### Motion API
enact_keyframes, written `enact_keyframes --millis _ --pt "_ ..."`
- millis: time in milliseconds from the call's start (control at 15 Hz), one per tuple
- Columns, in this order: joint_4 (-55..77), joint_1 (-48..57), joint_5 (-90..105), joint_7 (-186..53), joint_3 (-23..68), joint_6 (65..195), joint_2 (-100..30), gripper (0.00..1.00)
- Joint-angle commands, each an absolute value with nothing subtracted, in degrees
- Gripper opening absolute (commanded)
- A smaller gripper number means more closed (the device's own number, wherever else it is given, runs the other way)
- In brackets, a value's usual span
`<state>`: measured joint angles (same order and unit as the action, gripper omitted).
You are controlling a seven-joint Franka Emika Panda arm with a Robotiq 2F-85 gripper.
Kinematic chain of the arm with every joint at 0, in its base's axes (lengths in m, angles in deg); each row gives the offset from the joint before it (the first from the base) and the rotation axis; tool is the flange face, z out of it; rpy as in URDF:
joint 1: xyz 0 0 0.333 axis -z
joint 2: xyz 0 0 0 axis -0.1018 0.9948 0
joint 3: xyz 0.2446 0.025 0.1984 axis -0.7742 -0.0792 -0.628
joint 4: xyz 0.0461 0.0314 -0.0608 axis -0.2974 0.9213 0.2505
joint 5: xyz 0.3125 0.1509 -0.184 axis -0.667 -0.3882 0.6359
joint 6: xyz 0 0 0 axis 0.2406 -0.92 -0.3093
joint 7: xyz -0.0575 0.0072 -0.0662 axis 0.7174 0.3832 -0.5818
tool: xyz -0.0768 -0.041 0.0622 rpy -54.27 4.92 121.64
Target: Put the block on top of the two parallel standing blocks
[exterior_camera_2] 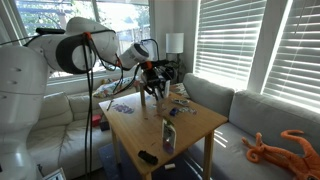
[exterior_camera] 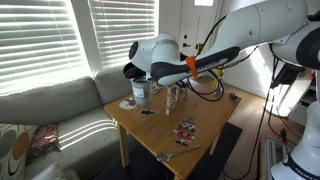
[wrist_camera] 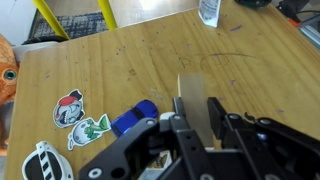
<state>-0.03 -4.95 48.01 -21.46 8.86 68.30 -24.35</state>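
The black two-fingered claw [wrist_camera: 204,128] hangs low over the light brown wooden table [wrist_camera: 120,60]. Between its fingertips in the wrist view is one pale tan wooden-looking upright rectangular block [wrist_camera: 189,98], partly behind the finger linkage. The fingers are pinched on the block. In both exterior views the claw is too small to read. To the claw's left and a little ahead, a small blue oblong piece [wrist_camera: 135,118] lies flat on the table beside some cartoon stickers [wrist_camera: 70,110]. It is probably not the block meant to go across the top, though that is only a guess. The block in the claw is probably light, rigid and smooth-faced, so it should neither crush nor sag, but it could slip or swing in a loose pinch. The best hold is likely across its two long sides at mid-length, so that it hangs level and both ends reach a support. The standing blocks may be narrow-footed and easy to topple, so contact from above should be gentle and square, and the fingers should clear the uprights when they open.
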Motion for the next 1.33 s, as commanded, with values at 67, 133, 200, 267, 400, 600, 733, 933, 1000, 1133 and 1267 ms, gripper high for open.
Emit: enact_keyframes --millis 67,133,200,267,400,600,733,933,1000,1133,1267 --pt "-0.21 -4.4 47.42 -19.7 8.95 68.47 -24.6 0.07" --pt "-0.26 -4.47 47.46 -19.56 8.94 68.39 -24.54 0.07" --pt "-0.3 -4.52 47.42 -19.49 8.92 68.32 -24.54 0.07" --pt "-0.28 -4.62 47.4 -19.48 8.87 68.26 -24.65 0.07" --pt "-0.25 -4.7 47.27 -19.41 8.8 68.11 -24.77 0.07" --pt "-0.15 -4.82 47.06 -19.37 8.7 67.88 -24.79 0.07" --pt "-0.33 -4.83 46.91 -19.31 8.67 67.62 -24.64 0.55" --pt "-0.11 -4.82 46.93 -19.67 8.74 67.45 -25.2 0.76" --pt "0.31 -4.85 46.97 -20.07 8.74 67.44 -25.96 0.82" --pt "2.32 -4.89 46.78 -21.36 8.47 67.91 -29.15 0.96" --pt "5.11 -4.97 46.35 -23.49 8.08 68.52 -33.87 1.0"
